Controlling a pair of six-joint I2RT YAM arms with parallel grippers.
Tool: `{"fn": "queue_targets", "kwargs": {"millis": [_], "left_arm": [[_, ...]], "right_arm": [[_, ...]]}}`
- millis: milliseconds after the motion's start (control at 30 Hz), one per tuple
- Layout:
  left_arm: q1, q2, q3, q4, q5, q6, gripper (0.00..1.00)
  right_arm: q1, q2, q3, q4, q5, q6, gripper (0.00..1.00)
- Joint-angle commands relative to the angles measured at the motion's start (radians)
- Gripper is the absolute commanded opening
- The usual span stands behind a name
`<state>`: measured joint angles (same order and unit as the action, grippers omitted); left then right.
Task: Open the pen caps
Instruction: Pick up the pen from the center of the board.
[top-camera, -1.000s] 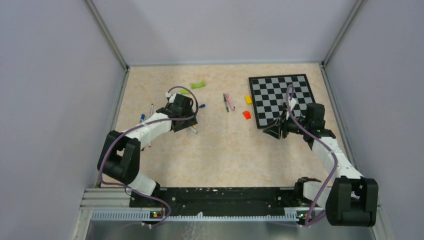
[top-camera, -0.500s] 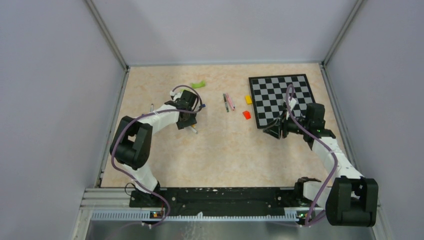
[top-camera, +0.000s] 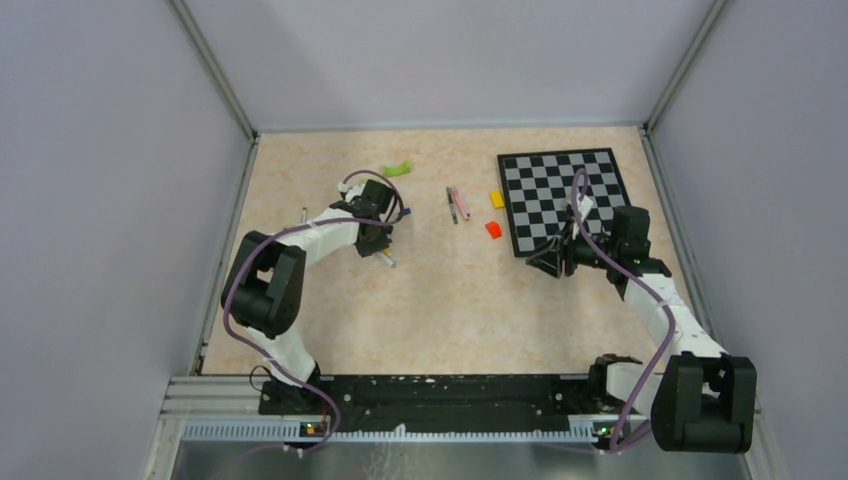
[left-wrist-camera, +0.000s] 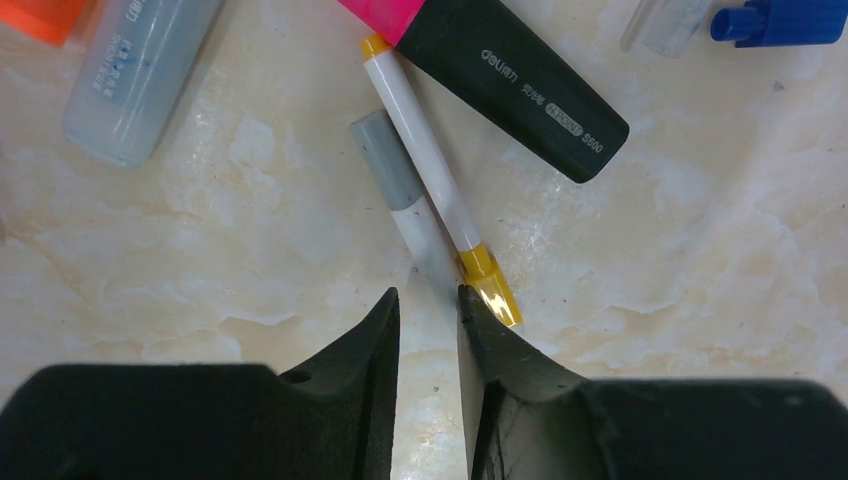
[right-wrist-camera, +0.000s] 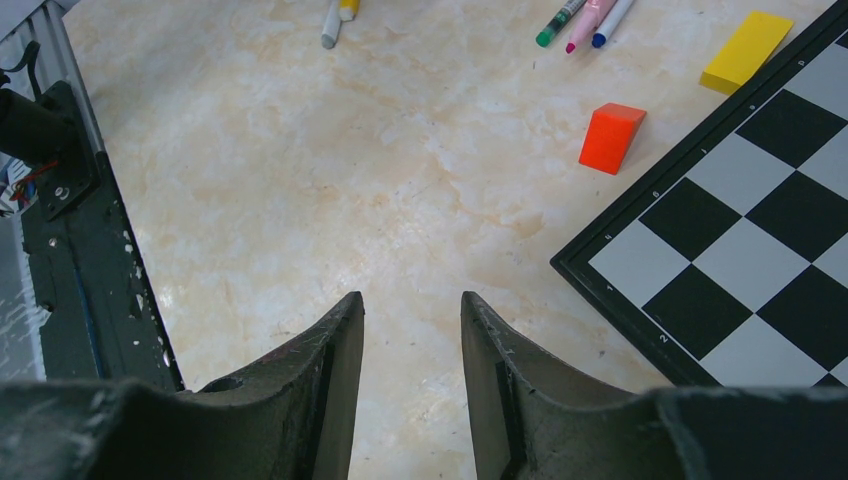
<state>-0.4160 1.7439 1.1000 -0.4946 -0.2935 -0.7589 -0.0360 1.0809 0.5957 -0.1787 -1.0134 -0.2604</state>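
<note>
Marble tabletop (left-wrist-camera: 200, 260), grey-capped pen (left-wrist-camera: 398, 188) just ahead of left claw (left-wrist-camera: 428, 300)

light: bright, even | shadows: soft | glare: mild on tabletop (left-wrist-camera: 230, 150) | focus: sharp

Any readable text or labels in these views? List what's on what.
"deli" and "S600": black highlighter.
Small boxed print between them: too small to read.
Print on pale blue barrel: blurred.
Chessboard border marks: too small to read.
</note>
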Motion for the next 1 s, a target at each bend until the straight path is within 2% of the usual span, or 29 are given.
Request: {"fn": "queue_targets", "kwargs": {"millis": [0, 300, 667, 967], "left_arm": [[0.011, 0.010, -0.009, -0.006, -0.025, -0.031, 0.31], [0.029, 0.033, -0.018, -0.014, 0.002, -0.043, 0.35], [0.072, 0.009, -0.109, 0.001, 0.052, -0.076, 0.33], [0.080, -0.023, -0.129, -0.017, 0.045, -0.051, 0.15]], "right_arm": [[-0.012, 0.003, -0.004, 0.032, -0.005, -0.014, 0.40], [-0.012, 0.001, -0.001, 0.033, -0.004, -0.014, 0.40], [-0.012, -0.004, 0.000, 0.029, -0.009, -0.014, 0.40], [-0.012, -0.009, 0.005, 0.025, -0.008, -0.016, 0.40]]}}
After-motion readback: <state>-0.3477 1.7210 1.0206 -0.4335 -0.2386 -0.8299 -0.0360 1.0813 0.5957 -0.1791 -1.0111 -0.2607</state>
